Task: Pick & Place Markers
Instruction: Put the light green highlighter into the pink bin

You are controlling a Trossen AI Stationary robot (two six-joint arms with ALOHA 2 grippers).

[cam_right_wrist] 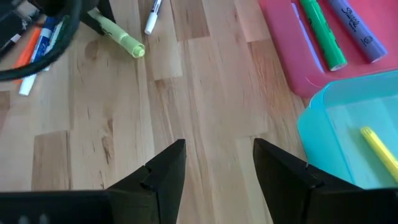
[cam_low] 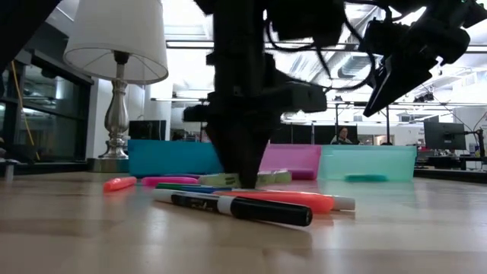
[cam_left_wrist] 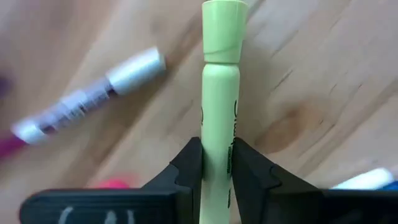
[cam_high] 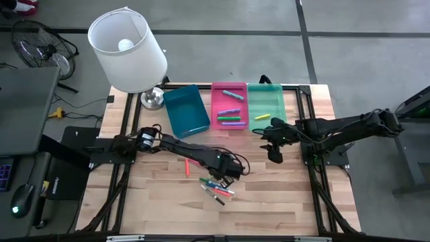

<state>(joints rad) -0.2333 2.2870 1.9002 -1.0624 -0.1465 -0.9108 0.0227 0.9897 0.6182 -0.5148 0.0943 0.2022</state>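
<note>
Left gripper (cam_left_wrist: 216,171) clamped on light green marker (cam_left_wrist: 219,93), at the pile's 12 o'clock edge, table centre. Lift straight up before swinging to the trays at 12. Right gripper (cam_right_wrist: 217,168) open, idle near green tray (cam_high: 275,107).

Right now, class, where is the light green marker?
The light green marker is clamped between the left tool's fingers, low over the table's near middle in the high view, beside the loose marker pile.

left gripper (cam_left_wrist: 217,168) clamped, lowered | right gripper (cam_right_wrist: 217,168) parted, raised
</note>
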